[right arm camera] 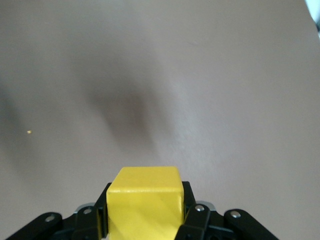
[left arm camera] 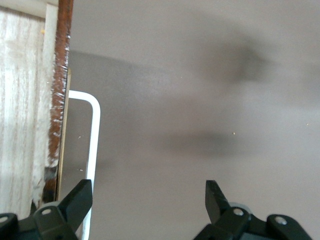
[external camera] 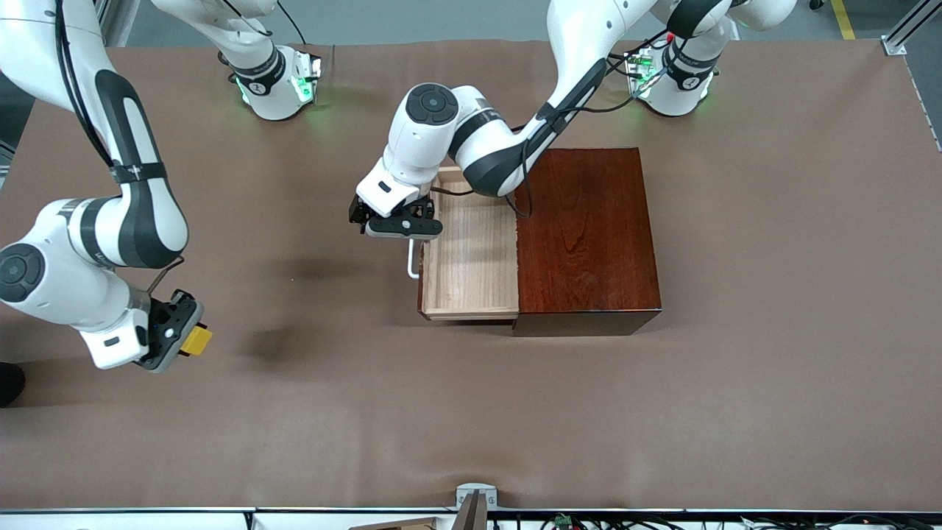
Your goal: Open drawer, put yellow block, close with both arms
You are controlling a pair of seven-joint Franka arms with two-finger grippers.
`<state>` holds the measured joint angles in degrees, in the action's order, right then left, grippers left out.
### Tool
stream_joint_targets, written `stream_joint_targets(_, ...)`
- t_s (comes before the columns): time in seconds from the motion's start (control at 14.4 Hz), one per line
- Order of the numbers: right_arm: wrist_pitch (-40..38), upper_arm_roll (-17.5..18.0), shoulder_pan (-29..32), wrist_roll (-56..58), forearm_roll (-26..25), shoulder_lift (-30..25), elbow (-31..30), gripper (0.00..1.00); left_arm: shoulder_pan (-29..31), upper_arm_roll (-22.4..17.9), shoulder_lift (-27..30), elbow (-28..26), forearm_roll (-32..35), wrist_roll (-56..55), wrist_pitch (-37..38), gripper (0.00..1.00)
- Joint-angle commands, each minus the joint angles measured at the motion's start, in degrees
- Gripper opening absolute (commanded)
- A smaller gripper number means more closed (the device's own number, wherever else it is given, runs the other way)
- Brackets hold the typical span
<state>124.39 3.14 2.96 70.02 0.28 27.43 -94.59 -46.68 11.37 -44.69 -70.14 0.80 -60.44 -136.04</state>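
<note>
The drawer point(external camera: 471, 258) stands pulled out of the dark mahogany box point(external camera: 585, 235), its pale wood tray bare inside. Its white handle point(external camera: 412, 266) points toward the right arm's end of the table. My left gripper point(external camera: 401, 221) hovers over the drawer's front edge and handle, open and holding nothing. In the left wrist view the handle point(left arm camera: 94, 130) runs past one fingertip point(left arm camera: 80, 196), beside the reddish drawer front point(left arm camera: 59, 100). My right gripper point(external camera: 188, 340) is shut on the yellow block point(external camera: 197, 340) above the brown table. The block point(right arm camera: 145, 200) fills the space between the jaws.
A brown cloth point(external camera: 471, 412) covers the table. The arms' green-lit bases point(external camera: 283, 85) stand along the edge farthest from the front camera. A small metal bracket point(external camera: 475, 500) sits at the nearest edge.
</note>
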Motion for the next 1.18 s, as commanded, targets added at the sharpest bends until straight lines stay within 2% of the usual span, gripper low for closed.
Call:
stream_joint_targets(0.0, -1.95, 1.78, -0.4, 4.07, 0.86, -1.41, 0.46, 0.0, 0.27, 0.49, 0.48, -0.18, -0.44, -1.69, -0.28, 1.0)
stream_joint_targets(0.14, -5.01, 3.79, -0.67, 3.9, 0.86, -2.03, 0.55, 0.0, 1.4, 0.67, 3.27, 0.0, -0.62, -1.69, 6.53, 1.0)
stream_joint_targets(0.28, -8.97, 4.41, -0.67, 4.24, 0.86, -2.21, 1.78, 0.0, 6.14, 0.5, 10.03, -0.26, -1.41, -1.08, 16.02, 1.0)
stream_joint_targets(0.35, -9.6, 5.81, -0.41, 5.29, 0.86, -2.21, 1.78, 0.0, 7.9, 0.5, 13.02, -0.44, -1.41, -0.21, 20.94, 1.0)
stream_joint_targets(0.49, -9.52, 8.36, -0.5, 7.58, 1.04, -2.12, 1.87, 0.0, 12.03, 0.41, 18.39, -1.75, -0.8, 6.61, 31.66, 1.0)
stream_joint_targets(0.63, -9.08, 12.39, -0.67, 7.41, 3.66, -2.03, 1.87, 0.0, 18.08, 0.41, 23.14, -3.42, -0.8, 15.49, 40.29, 1.0)
stream_joint_targets(0.7, -8.73, 13.72, -1.02, 6.97, 4.63, -1.86, 1.87, 0.0, 21.5, 0.41, 25.77, -5.08, -0.8, 19.8, 42.33, 1.0)
stream_joint_targets(0.9, -8.11, 14.35, -5.75, 6.8, 5.0, -1.77, 3.88, 0.0, 33.02, 0.93, 36.57, -16.31, -1.41, 38.23, 42.88, 1.0)
stream_joint_targets(1.11, -8.11, 14.35, -10.85, 3.74, 5.0, -1.68, 5.91, 0.0, 42.95, 0.93, 42.31, -22.23, -1.67, 50.83, 43.14, 1.0)
